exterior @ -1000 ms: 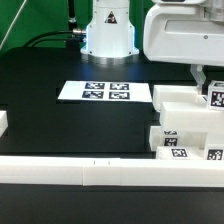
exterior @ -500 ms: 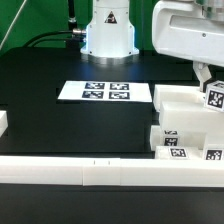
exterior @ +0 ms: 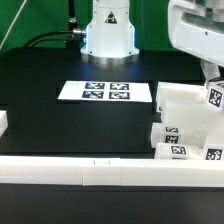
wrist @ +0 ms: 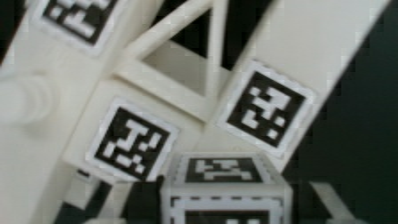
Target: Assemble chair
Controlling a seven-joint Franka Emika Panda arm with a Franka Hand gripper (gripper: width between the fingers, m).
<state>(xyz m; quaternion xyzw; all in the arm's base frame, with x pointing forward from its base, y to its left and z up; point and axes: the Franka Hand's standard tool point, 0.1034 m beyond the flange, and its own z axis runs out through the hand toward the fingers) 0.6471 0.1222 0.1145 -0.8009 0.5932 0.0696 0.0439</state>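
Scene: black table [exterior: 60, 130] seen from the exterior view, with a white robot base [exterior: 108, 30] at the far side.
Arm: large white wrist housing [exterior: 198, 30] at the exterior view's upper right, hanging over the stacked white parts.
Gripper: gripper [exterior: 212, 78] low behind the parts at the exterior view's right edge; only part of one pale finger shows, but the jaws stand partly open, most likely clamped on a part.
Chair: chair [exterior: 190, 125] of joined glossy white pieces, clustered at the exterior view's right, near the front rail.
Chair, top piece: a chunky white block [exterior: 185, 100] on top of the cluster, a tagged piece [exterior: 215, 97] just beside the finger.
Chair, lower pieces: tagged frame parts below the block, close to the rail.
Chair, wrist view: a braced side frame [wrist: 178, 70] fills the picture, tilted, carrying several square tags [wrist: 267, 100]; a small tagged cube [wrist: 222, 185] sits in front of it.
Marker board: marker board [exterior: 105, 92] flat on the table, mid-scene, just left of the chair pieces.
Border: long low white rail [exterior: 90, 170] across the front edge; a short white block [exterior: 3, 122] at the exterior view's left edge.
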